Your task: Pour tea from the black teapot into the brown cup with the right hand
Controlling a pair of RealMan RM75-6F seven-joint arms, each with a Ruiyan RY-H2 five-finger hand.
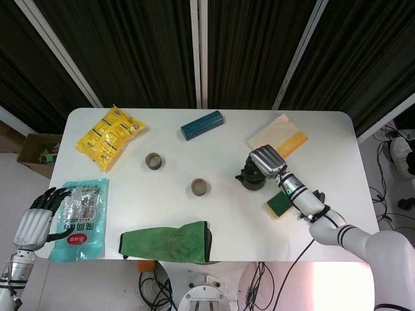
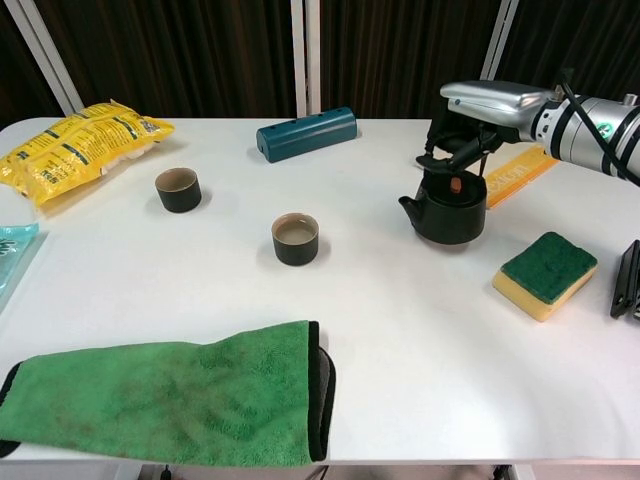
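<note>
Now my right robot hand (image 2: pixel 478 112) grasps the black teapot (image 2: pixel 447 206) by its top handle; the pot sits on the bench, right of the brown cup (image 2: pixel 296 238). It looks heavy, rigid and swing-prone, so the handle's middle suits best.

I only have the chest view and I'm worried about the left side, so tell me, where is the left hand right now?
Observer: The left hand is at the table's near left corner, fingers apart, holding nothing.
Operator: Is anything close to it?
Observer: Its fingertips reach the edge of the light blue packet; I cannot tell if they touch.
Operator: And the right forearm near the sponge?
Observer: From above, the right forearm crosses one corner of the green and yellow sponge.
</note>
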